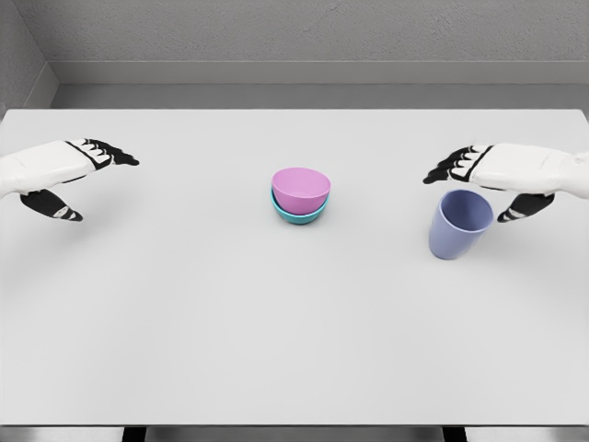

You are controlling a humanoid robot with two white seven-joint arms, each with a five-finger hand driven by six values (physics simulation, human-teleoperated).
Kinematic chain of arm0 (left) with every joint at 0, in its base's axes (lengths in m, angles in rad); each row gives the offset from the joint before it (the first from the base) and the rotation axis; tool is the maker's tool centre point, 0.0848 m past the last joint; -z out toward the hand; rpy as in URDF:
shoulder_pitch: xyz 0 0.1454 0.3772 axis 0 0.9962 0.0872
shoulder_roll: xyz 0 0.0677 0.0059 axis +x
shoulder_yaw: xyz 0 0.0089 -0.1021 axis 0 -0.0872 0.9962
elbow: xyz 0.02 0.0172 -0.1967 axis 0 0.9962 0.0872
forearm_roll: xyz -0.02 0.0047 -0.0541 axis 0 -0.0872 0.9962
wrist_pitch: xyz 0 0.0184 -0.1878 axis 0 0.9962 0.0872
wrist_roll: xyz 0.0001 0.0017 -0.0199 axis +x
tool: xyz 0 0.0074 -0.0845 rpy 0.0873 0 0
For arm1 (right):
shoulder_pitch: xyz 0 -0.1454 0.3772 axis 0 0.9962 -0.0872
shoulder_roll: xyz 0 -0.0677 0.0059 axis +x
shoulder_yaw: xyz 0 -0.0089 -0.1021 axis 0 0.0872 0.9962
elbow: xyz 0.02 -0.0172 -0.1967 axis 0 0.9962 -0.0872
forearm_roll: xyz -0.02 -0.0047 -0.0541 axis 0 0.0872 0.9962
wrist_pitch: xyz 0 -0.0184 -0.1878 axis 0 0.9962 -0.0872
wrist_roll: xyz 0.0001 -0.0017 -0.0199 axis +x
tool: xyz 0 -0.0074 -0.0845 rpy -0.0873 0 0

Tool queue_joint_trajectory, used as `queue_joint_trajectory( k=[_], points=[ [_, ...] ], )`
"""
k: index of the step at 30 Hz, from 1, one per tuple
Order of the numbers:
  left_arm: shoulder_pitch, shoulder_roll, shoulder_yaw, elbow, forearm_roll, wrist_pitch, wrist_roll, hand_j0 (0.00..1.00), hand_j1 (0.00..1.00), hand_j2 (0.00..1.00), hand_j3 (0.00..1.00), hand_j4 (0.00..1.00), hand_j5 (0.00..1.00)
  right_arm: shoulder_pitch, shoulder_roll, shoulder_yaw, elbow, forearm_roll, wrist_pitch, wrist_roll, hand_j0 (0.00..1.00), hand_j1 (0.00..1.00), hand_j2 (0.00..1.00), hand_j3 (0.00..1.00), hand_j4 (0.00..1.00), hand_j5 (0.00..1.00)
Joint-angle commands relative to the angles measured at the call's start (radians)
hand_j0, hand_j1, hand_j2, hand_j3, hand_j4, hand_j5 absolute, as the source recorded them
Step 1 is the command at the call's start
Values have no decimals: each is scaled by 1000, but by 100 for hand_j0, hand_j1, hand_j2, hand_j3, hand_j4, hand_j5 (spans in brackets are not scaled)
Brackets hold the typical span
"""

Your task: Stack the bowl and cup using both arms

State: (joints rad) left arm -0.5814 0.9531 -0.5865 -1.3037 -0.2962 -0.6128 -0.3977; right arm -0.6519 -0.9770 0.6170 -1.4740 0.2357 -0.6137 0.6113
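Note:
A pink bowl [301,188] sits nested in a teal bowl [298,215] at the middle of the white table [294,331]. A lavender cup [459,224] stands upright to the right, leaning slightly. My right hand [479,184] hovers just above and behind the cup's rim, fingers spread, thumb beside the cup, holding nothing. My left hand [83,180] floats over the table's left side, far from the bowls, with its fingers extended and its thumb hanging below.
A grey wall runs behind the table's far edge. The table's front edge lies near the bottom of the head view.

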Motion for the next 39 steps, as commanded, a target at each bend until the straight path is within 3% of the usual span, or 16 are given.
queue_joint_trajectory(
  k=[1, 9, 20, 24, 39],
  points=[
    [0, 3, 1, 1, 6, 2, 0, 100, 100, 100, 100, 100, 100, 5, 0, 1, 6, -6, 3, 0, 100, 100, 100, 100, 100, 100],
    [-2, 6, -4, 3, 6, 2, 0, 100, 100, 100, 100, 100, 100, 2, 14, 76, 37, -6, 3, 0, 100, 100, 100, 100, 100, 100],
    [-2, 6, -4, 6, 5, 2, 0, 100, 100, 100, 100, 100, 100, -8, 21, 90, 60, -4, 3, 0, 99, 99, 99, 99, 99, 99],
    [-2, 6, -4, 4, 6, 2, 0, 100, 100, 100, 100, 100, 100, -8, 21, 89, 58, -4, 3, 0, 64, 64, 64, 64, 64, 64],
    [-2, 6, -6, 4, 6, 2, 0, 100, 100, 100, 100, 100, 100, -41, 20, 76, 60, -3, 3, 0, 62, 62, 62, 62, 62, 62]
  ],
)
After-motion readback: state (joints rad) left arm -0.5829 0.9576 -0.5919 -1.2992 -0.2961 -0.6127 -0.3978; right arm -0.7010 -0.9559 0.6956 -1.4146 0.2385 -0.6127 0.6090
